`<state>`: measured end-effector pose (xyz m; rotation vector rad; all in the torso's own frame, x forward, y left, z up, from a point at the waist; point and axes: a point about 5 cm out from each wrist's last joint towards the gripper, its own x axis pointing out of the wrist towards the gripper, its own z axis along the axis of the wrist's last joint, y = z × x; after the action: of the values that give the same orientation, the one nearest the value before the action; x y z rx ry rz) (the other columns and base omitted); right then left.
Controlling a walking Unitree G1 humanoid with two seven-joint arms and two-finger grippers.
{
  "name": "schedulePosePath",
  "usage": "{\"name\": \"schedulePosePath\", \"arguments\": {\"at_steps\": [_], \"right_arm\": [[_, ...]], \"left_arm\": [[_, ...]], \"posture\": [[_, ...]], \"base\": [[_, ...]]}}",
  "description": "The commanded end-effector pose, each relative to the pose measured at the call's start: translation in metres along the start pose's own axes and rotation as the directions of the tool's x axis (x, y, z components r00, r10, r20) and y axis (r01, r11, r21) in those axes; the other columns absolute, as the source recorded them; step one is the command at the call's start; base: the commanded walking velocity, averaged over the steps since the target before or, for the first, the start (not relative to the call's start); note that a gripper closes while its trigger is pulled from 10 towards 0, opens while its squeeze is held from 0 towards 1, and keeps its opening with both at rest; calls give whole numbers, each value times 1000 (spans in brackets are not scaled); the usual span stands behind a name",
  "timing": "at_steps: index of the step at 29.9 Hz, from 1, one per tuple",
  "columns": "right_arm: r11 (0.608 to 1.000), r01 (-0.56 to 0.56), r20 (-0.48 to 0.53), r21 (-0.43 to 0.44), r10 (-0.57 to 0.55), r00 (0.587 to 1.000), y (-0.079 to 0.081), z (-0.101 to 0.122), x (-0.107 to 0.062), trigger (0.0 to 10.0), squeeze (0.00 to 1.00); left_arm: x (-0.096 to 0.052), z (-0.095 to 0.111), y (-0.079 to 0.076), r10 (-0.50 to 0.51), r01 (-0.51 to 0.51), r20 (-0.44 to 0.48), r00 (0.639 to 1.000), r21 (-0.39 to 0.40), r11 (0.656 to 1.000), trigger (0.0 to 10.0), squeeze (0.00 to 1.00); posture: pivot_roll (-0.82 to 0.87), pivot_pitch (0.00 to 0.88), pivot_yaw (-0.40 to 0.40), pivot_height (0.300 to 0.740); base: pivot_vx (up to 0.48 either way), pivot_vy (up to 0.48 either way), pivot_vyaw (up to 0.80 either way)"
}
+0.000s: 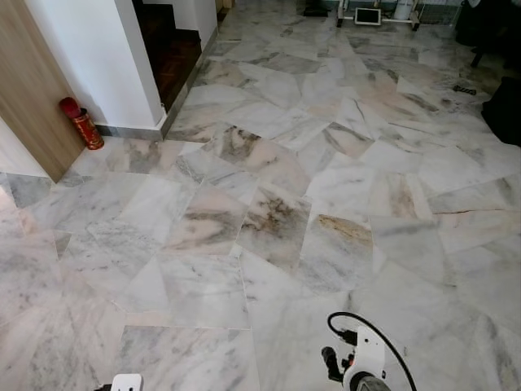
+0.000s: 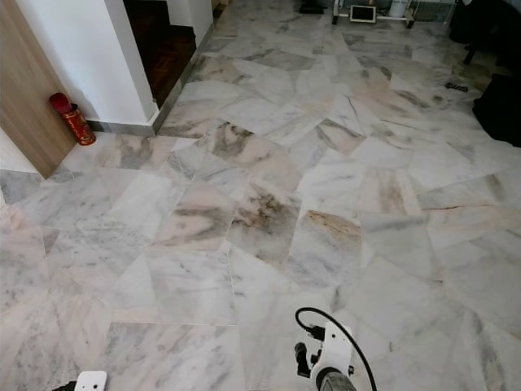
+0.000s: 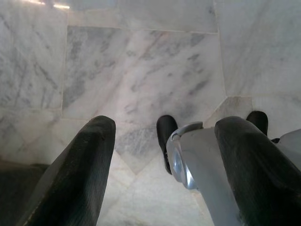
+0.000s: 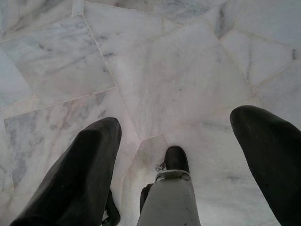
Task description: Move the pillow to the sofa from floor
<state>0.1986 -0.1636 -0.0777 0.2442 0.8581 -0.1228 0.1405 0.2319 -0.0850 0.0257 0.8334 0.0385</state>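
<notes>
Pillow: I cannot tell where it lies from these pictures.

The marble floor (image 1: 269, 204) runs wide and bare from the bottom edge up to the top of the frame, giving open room ahead and toward the right. At upper left a white wall (image 1: 98, 57) ends in a corner, with a wooden panel (image 1: 28, 90) cut off by the left edge. Just right of that corner a dark wooden step area (image 1: 172, 49) recedes into shade, and I can make out little in it. A black shape (image 1: 505, 110) at the right edge is cut off and I cannot identify it. A white frame with a small screen (image 1: 368, 15) sits at the top edge, partly cropped. A red cylinder (image 1: 81, 124) stands at the wall's foot, beside the panel.

Both arms hang low over the floor. In the wrist views the left gripper (image 3: 169, 174) and right gripper (image 4: 176, 169) each have their fingers spread wide, holding nothing.
</notes>
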Motion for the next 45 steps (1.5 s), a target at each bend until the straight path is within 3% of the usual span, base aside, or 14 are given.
{"name": "schedulePosePath", "arguments": {"at_steps": [1,13,31,33,34,35,36,41,45], "right_arm": [[1000,-7,-7,-2,7,1000,2,-2,0,10000,0],[1000,-21,-3,4,21,1000,5,-1,0,10000,0],[999,-40,17,7,39,999,8,2,1,10000,0],[999,-40,20,10,40,999,8,2,1,10000,0],[999,-40,23,14,40,999,8,3,1,10000,0],[999,-40,23,14,40,999,8,3,1,10000,0],[999,-40,23,14,40,999,8,3,1,10000,0],[999,-40,24,16,40,999,8,3,1,10000,0],[999,-42,22,16,42,999,9,2,1,10000,0]], "left_arm": [[-3,-6,3,7,-7,-15,1000,9,1000,10000,0],[-3,5,1,-38,33,73,997,73,997,10000,0],[-9,18,4,20,2,292,956,-74,997,10000,0],[28,142,-27,-16,22,458,889,-7,1000,10000,0],[27,233,-53,-46,36,587,808,28,999,10000,0],[27,233,-53,-46,36,587,808,28,999,10000,0],[23,252,-58,-60,54,632,773,28,998,10000,0],[16,272,-62,-84,85,698,711,34,996,10000,0],[16,276,-66,-103,88,685,721,57,994,10000,0]], "posture": [[-15,88,1,740],[-13,89,6,740],[-4,96,8,740],[-4,96,8,740],[-5,97,8,740],[-5,97,8,740],[-6,98,8,740],[-5,100,8,740],[-2,101,8,740]], "base": [[0,0,0],[0,0,0],[0,0,0],[0,0,0],[0,0,0],[0,0,0],[0,0,0],[0,0,0],[0,0,0]]}}
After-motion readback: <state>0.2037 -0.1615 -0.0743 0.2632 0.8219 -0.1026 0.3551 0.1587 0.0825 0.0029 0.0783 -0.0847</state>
